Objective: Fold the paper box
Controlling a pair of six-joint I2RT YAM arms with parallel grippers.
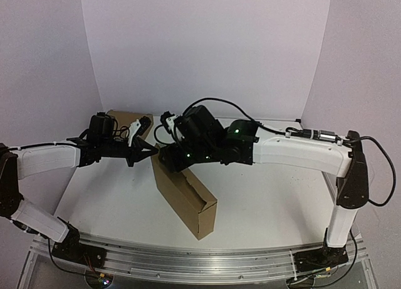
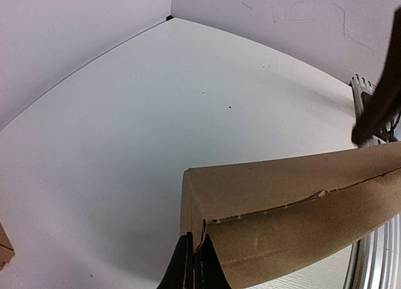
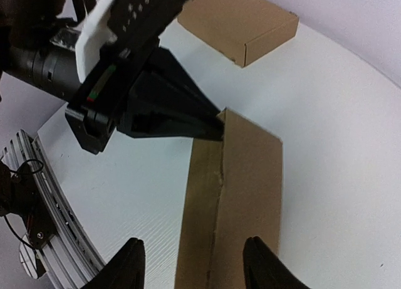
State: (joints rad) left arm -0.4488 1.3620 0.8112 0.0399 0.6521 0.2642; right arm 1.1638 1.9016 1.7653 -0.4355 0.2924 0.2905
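The paper box [image 1: 185, 195] is a long brown cardboard shape lying at an angle in the middle of the table, its near end closed. My left gripper [image 1: 152, 150] is shut on a flap edge at the box's far corner; in the left wrist view the fingertips [image 2: 194, 267] pinch the cardboard [image 2: 294, 201]. My right gripper [image 3: 195, 267] hovers open above the box [image 3: 244, 189], one finger [image 3: 130, 264] over the table and the other finger [image 3: 260, 264] over the cardboard. The left gripper [image 3: 210, 129] touches the box's far corner in the right wrist view.
A second, ready-made brown box [image 1: 127, 119] sits at the back left of the table [image 1: 276, 201], also seen as a closed box [image 3: 241, 22] in the right wrist view. A metal rail [image 1: 188, 261] runs along the near edge.
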